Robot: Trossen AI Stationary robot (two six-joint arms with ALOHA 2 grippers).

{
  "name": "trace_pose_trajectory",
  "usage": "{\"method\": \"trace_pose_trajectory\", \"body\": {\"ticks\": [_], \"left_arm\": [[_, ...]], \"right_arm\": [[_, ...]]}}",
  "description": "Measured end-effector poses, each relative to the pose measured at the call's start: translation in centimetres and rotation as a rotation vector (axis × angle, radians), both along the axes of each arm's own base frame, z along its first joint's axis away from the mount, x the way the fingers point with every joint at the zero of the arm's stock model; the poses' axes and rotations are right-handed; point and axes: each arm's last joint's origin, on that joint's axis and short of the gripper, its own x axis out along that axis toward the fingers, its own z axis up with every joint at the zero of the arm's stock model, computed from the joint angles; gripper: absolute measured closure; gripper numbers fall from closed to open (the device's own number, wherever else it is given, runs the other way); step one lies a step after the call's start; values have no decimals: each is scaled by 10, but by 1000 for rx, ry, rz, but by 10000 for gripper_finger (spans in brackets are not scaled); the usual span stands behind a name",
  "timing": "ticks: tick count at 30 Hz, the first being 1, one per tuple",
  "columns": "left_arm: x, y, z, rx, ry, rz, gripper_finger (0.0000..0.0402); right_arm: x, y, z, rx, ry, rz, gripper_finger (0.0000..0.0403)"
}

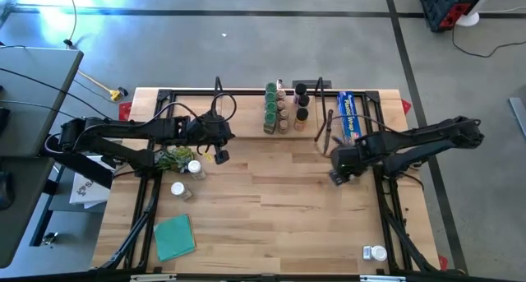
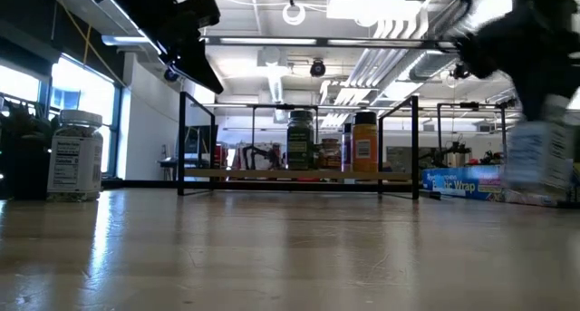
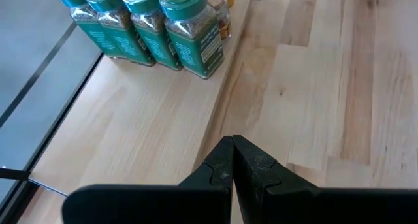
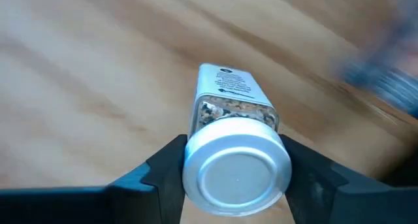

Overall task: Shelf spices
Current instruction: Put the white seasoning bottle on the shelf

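White-lidded jar sits clamped in the right pincer, fingers pressing its sides just under the lid, above the surface on the right, near the shelf. It looks small, light and rigid; the clear body is likely smooth and could slip or twist, so a grip across the middle of the body, square to its flat faces, seems safest. Further jars stand in rows on the shelf board at the far side, green lids toward the left. Two more wait on the surface near the left, one at the near right. A blue box lies to the right of the rows. Left pincer hangs closed and empty just in front of the shelf's left part.
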Motion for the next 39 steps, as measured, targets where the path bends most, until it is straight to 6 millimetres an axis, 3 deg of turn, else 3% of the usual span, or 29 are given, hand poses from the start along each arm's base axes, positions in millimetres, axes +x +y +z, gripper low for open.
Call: {"method": "trace_pose_trajectory", "body": {"ticks": [4,9,15,20,22,25,28,39], "left_arm": [[0,-3,-1,-7,8,-6,401],[-8,-12,-2,-30,62,-13,401],[-42,-24,8,-47,113,94,401],[-69,-35,18,-116,84,146,401],[-75,-39,20,-139,64,147,401],[-79,-44,22,-155,41,136,401],[-81,-47,17,-159,43,132,401],[-76,-53,6,-176,36,104,401]], "right_arm": [[54,10,21,-26,-133,198,211],[139,18,30,-100,-131,499,211],[239,16,37,-182,-195,839,211],[295,6,34,-243,-231,1025,211],[308,3,21,-257,-241,1081,211],[310,-6,-7,-208,-264,1124,210],[309,-12,-13,-217,-243,1076,195],[320,-6,1,-313,-345,1115,179]]}}
